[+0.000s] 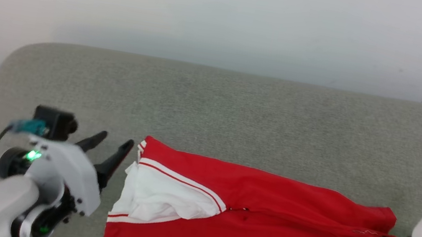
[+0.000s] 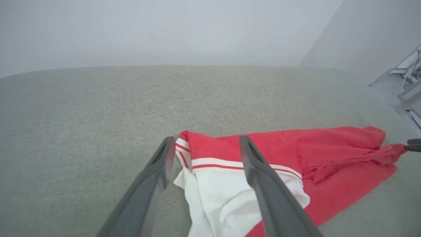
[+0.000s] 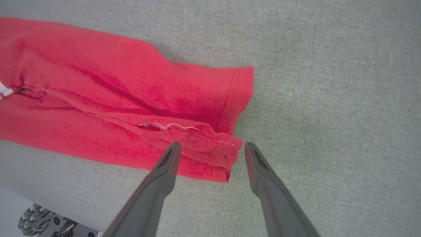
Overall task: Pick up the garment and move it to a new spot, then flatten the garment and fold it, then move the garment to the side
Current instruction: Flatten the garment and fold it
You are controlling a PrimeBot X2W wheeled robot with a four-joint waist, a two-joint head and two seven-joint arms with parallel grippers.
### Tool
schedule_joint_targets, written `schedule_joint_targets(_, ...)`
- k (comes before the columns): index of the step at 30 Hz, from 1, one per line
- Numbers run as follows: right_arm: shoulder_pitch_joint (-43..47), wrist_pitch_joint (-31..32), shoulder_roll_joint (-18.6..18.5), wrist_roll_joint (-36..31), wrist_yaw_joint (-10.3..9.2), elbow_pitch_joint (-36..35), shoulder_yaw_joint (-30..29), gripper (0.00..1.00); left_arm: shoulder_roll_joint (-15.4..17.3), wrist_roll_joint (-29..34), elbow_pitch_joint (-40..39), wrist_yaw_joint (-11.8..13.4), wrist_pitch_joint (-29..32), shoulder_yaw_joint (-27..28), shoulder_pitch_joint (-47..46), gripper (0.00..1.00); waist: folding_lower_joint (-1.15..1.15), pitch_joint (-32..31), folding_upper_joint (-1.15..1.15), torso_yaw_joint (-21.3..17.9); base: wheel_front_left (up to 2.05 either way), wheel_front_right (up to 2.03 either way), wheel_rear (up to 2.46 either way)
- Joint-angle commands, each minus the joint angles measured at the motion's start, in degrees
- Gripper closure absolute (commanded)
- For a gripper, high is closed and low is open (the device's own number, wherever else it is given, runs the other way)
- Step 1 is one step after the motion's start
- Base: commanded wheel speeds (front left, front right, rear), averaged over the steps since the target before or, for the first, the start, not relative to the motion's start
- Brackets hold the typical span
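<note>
Head view: garment [image 1: 262, 224] lies on grey fabric surface [image 1: 237, 110] before pale wall [image 1: 228, 11]

Garment [image 1: 264, 211]: soft knit cloth, matt. The red body is creased in long ridges. The sleeve [image 1: 164, 198] is white cloth of the same matt finish, edged with flat striped trim. A loose white thread [image 3: 177, 126] lies along a hem seam.

Tabletop [image 1: 237, 110]: covered in grey woven cloth, finely flecked, matt, slightly rough.

Fingers [image 2: 263, 184] of the left gripper [image 1: 115, 140] and of the right gripper [image 3: 212, 144]: dark grey, smooth, matt, plastic in look.

Wrist housing [image 1: 67, 172]: pale, smooth hard shell with a faint sheen.

Wall [image 1: 226, 19]: white, smooth, matt.
</note>
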Motion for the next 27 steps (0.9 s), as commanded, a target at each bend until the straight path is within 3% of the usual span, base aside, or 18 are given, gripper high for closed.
schedule_joint_targets(1,1.2,-0.6,0.0,-0.9,-0.06,0.4,-0.8,0.00,0.5,1.0,-0.3,0.7,-3.0,0.7,2.1,0.00,0.00,-0.2,0.00,0.8,0.00,0.00,0.00)
schedule_joint_targets(6,2.4,-2.7,0.6,-2.2,-0.06,2.4,-2.9,0.00,1.0,2.9,-1.6,1.8,-13.5,4.0,6.3,0.00,0.00,0.2,0.00,2.3,0.00,0.00,0.00)
schedule_joint_targets(13,2.9,-3.6,1.4,-3.7,-0.06,6.3,-3.7,0.00,-1.6,7.7,-2.9,3.9,-15.8,12.7,13.2,0.00,0.00,1.5,0.00,5.3,0.00,0.00,0.00)
schedule_joint_targets(23,1.2,-4.2,3.0,-4.4,-0.02,12.7,-2.3,0.00,-11.2,21.2,-3.1,-0.5,-15.8,29.9,24.7,0.00,0.00,3.4,0.00,8.8,0.00,0.00,0.00)
schedule_joint_targets(24,1.2,-4.0,3.3,-3.8,-0.02,12.9,-1.7,0.50,-12.3,22.6,-3.1,-1.0,-15.8,31.8,25.7,0.00,0.00,3.5,0.00,8.9,0.00,0.00,0.00)
schedule_joint_targets(25,1.0,-4.2,3.4,-3.2,0.01,12.8,-0.9,0.77,-13.3,24.2,-3.3,-1.4,-15.8,33.8,26.5,0.00,0.00,3.7,0.00,9.0,0.00,0.00,0.00)
schedule_joint_targets(26,0.9,-4.5,3.5,-2.6,0.09,12.7,-0.3,1.00,-14.2,25.8,-3.6,-1.9,-15.8,35.4,27.3,0.00,0.00,3.8,0.00,9.2,0.00,0.00,0.00)
schedule_joint_targets(27,0.7,-4.7,3.4,-2.0,0.11,12.6,0.4,1.00,-15.4,27.1,-3.9,-2.6,-15.8,37.3,28.3,0.00,0.00,3.9,0.00,9.2,0.00,0.00,0.00)
